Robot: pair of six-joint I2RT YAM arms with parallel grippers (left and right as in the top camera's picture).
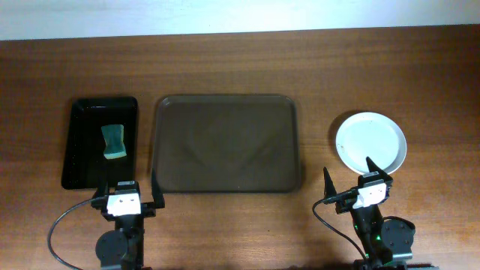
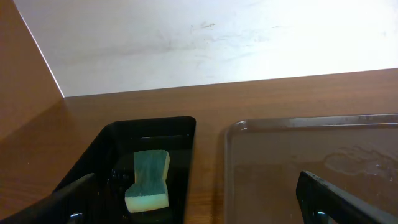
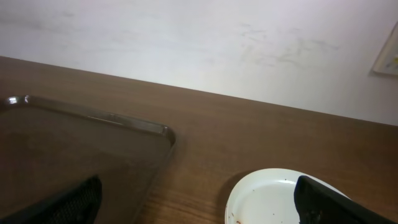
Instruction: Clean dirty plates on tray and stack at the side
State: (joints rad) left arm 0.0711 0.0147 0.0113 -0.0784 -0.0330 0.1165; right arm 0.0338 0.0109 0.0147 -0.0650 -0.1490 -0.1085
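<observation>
The dark brown tray [image 1: 225, 142] lies in the middle of the table with nothing on it; its wet surface also shows in the left wrist view [image 2: 298, 149] and the right wrist view [image 3: 74, 143]. A white plate [image 1: 371, 141] rests on the table to the right of the tray, with a few small reddish specks on it [image 3: 267, 196]. My left gripper [image 1: 126, 187] hovers open near the tray's front left corner, holding nothing [image 2: 196, 208]. My right gripper [image 1: 349, 174] is open just in front of the plate, empty [image 3: 199, 208].
A smaller black tray [image 1: 71, 150] stands left of the brown one and holds a green sponge [image 1: 114, 141], seen close in the left wrist view [image 2: 149, 180]. A pale wall runs behind the table's far edge.
</observation>
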